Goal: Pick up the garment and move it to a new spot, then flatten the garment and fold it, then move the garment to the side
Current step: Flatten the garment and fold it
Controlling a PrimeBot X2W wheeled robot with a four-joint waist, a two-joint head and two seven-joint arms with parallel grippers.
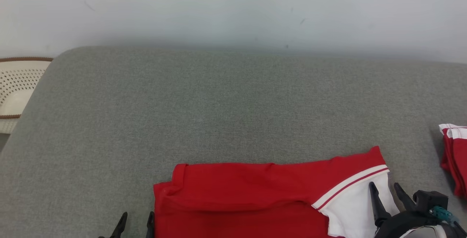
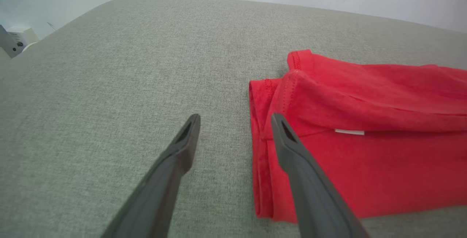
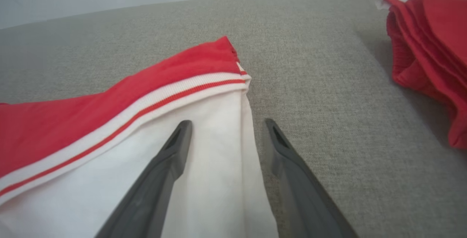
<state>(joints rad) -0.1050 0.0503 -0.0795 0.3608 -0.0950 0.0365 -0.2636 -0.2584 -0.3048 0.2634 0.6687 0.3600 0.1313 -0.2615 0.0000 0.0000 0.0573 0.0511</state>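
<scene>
Garment: folded, lying flat near the front edge of the grey upholstered surface.
Red body, upper layer doubled over lengthwise, hems stacked at left end; white panel at right end, bordered by a white-and-red striped band.

Grey fabric surface, far-left corner rounded. On it: folded red garment with white sleeve, near edge; red stack at right, apart.
</scene>
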